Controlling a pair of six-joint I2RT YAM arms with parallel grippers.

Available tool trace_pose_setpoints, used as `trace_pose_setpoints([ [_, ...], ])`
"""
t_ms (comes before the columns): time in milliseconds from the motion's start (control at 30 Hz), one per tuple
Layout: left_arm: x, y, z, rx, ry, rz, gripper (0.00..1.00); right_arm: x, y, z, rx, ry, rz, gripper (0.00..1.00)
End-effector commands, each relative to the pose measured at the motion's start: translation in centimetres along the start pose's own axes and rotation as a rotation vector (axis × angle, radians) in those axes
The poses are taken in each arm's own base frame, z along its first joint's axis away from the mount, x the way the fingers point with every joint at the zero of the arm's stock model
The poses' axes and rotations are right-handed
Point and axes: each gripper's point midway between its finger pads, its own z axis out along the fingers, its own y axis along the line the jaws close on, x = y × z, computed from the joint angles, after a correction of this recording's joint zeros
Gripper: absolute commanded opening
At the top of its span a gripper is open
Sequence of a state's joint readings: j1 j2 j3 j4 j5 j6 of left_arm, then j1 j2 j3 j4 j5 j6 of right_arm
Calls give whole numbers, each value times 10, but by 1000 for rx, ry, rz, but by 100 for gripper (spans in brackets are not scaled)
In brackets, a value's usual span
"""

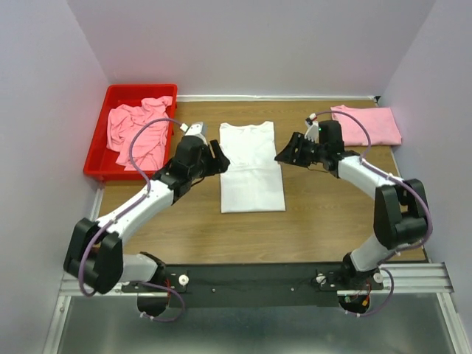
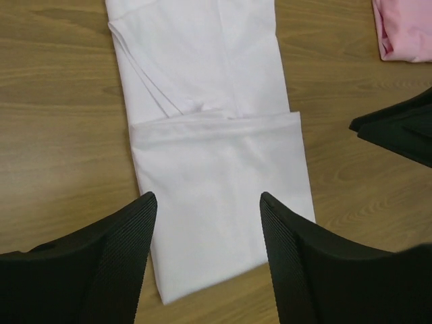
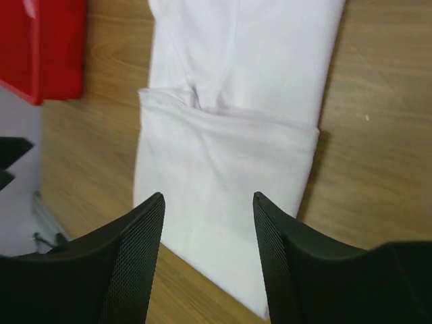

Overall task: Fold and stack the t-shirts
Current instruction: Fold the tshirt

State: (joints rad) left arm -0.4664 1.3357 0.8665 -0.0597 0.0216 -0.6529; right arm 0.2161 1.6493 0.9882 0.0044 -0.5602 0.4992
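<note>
A white t-shirt (image 1: 251,167) lies flat in the table's middle, folded into a long strip with one end folded over. It shows in the left wrist view (image 2: 216,175) and in the right wrist view (image 3: 229,148). My left gripper (image 1: 219,160) is open and empty at the shirt's left edge; its jaws (image 2: 208,202) stand wide above the cloth. My right gripper (image 1: 285,153) is open and empty at the shirt's right edge, also wide (image 3: 209,202). A folded pink t-shirt (image 1: 366,124) lies at the back right. Crumpled pink shirts (image 1: 137,131) fill the red bin (image 1: 101,139).
The red bin stands at the back left against the wall; its corner shows in the right wrist view (image 3: 47,47). The folded pink shirt's edge shows in the left wrist view (image 2: 405,30). Walls close the table at back and sides.
</note>
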Motion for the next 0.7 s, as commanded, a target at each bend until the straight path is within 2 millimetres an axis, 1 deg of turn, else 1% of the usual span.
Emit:
trace_pose_setpoints([
  [0, 57, 35, -33, -208, 110, 111, 75, 80, -50, -29, 406, 187, -39, 64],
  [33, 61, 35, -38, -218, 114, 111, 75, 87, -52, -34, 448, 203, -44, 64],
  [67, 68, 38, -46, -231, 121, 115, 75, 100, -47, -41, 482, 238, -61, 65],
  [133, 77, 36, -53, -224, 131, 117, 78, 109, -51, -49, 557, 241, -66, 65],
  [167, 82, 39, -55, -230, 136, 107, 79, 120, -52, -54, 577, 265, -59, 65],
  [200, 81, 37, -59, -222, 125, 100, 79, 126, -48, -54, 577, 277, -68, 64],
  [267, 84, 36, -63, -217, 113, 92, 87, 134, -43, -56, 585, 291, -55, 64],
  [333, 84, 37, -65, -221, 106, 90, 88, 141, -42, -56, 611, 297, -59, 64],
  [367, 85, 38, -64, -228, 105, 89, 92, 146, -41, -56, 613, 307, -60, 63],
  [500, 89, 39, -62, -232, 119, 99, 93, 157, -41, -52, 625, 330, -52, 60],
  [667, 90, 40, -62, -236, 115, 104, 93, 163, -40, -46, 627, 334, -12, 54],
])
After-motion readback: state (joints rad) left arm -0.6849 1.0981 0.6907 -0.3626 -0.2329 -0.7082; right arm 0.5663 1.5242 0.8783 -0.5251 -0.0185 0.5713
